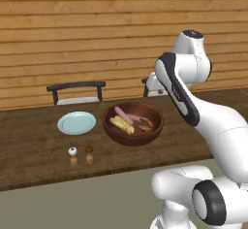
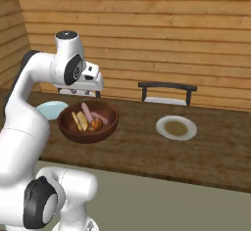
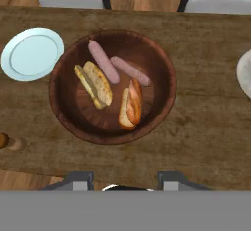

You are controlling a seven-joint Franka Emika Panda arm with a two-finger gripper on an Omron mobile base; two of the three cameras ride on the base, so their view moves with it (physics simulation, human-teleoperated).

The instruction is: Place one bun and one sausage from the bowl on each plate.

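1. At the left of the hand view, one pale blue plate (image 3: 30, 54) lies flat on the wooden tabletop (image 3: 206, 127), just beside the bowl's rim and bare on top.
2. In front of this plate, in the left base view, two small shakers (image 1: 81, 155) stand close together, apart from the bowl.
3. In the middle stands the dark wooden bowl (image 3: 66, 112). Inside it lie two buns, one yellow-tan bun (image 3: 95, 84) at the left and a second bun (image 3: 131, 108) more to the right, and two sausages, one sausage (image 3: 103, 62) touching the first bun and another sausage (image 3: 130, 70) beside it.
4. At the right, the second plate (image 2: 176, 127) lies well apart from the bowl.
5. Two chairs (image 2: 166, 93) stand behind the tabletop.
6. The tool (image 3: 121, 181) hangs above the bowl, its fingers spread apart and pinching nothing.
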